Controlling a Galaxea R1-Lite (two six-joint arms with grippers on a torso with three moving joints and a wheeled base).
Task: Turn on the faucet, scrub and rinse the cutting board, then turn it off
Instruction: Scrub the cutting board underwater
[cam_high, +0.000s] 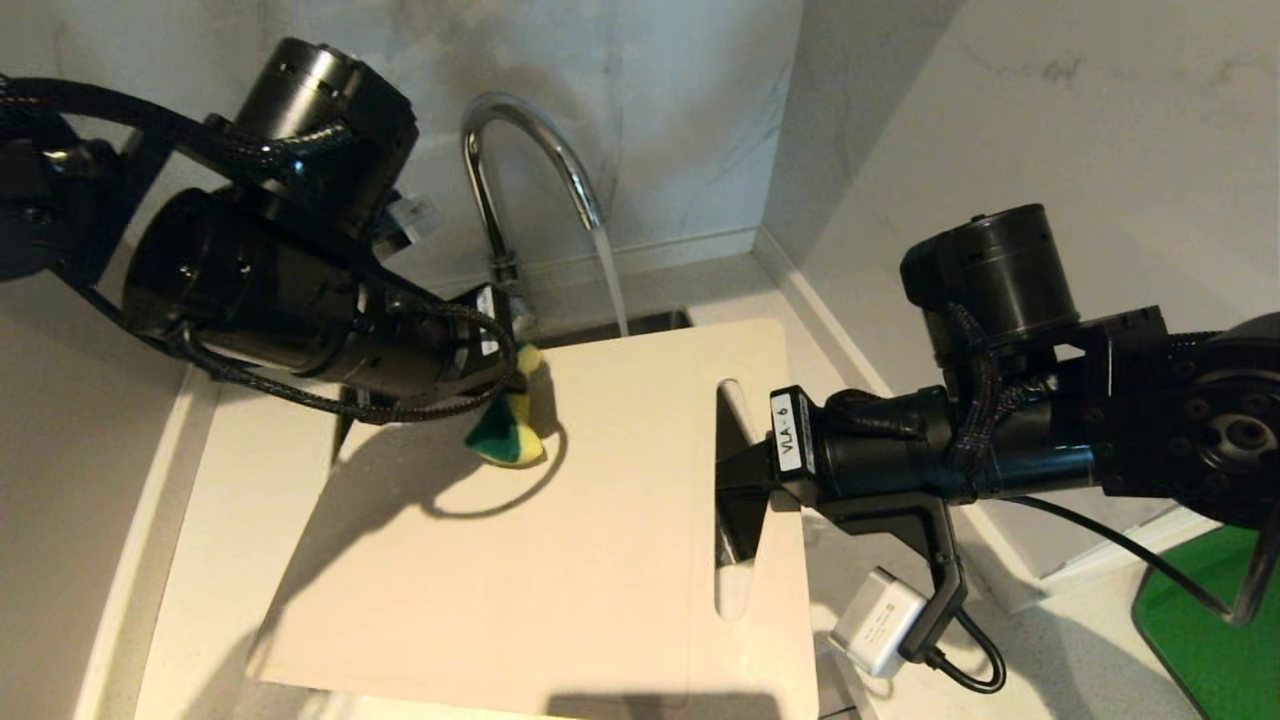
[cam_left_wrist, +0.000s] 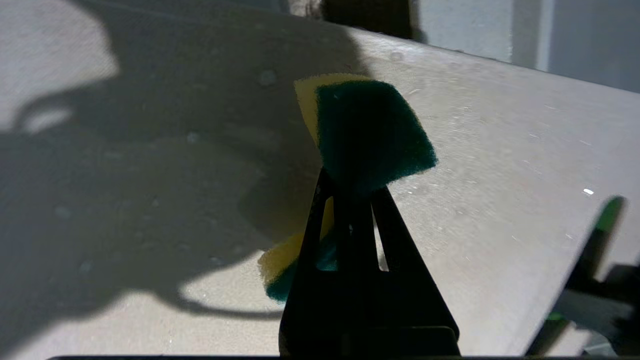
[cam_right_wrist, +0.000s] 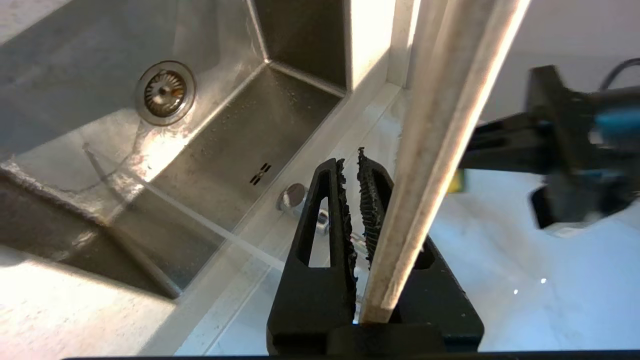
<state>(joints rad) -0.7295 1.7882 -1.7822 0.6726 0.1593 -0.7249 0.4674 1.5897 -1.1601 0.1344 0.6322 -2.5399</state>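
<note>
- One large cream-white plastic cutting board (cam_high: 560, 520) with rounded corners and a slot handle is held tilted over the stainless sink (cam_right_wrist: 210, 145), its far edge reaching just under the running stream.
- Water pours from the tall chrome gooseneck faucet (cam_high: 520, 150) and falls just beyond the board's far edge, so the tap is already on and scrubbing looks to be the step in hand.
- The left gripper (cam_left_wrist: 350, 200) has its fingers clamped narrow on a yellow-and-green scrubbing sponge (cam_high: 507, 430), pressed near the board's far left corner.
- The right gripper (cam_right_wrist: 357, 200) has its fingers nearly closed, pinching the board by its edge at the slot handle and bearing its weight.
- Risk: scrubbing force on the far corner could twist the wet board out of that thin pinch, dropping it into the sink.
- Risk: the squeezed sponge could slip from the fingers if dragged hard.
- Risk: water splashing off the slope could wet the white tabletop (cam_high: 230, 470) or the small white box (cam_high: 877, 620) hanging under the right arm.
- A white label on the right wrist reads "VLA-6".
- A dark green flat board (cam_high: 1215, 620) lies off to the right, apart.
</note>
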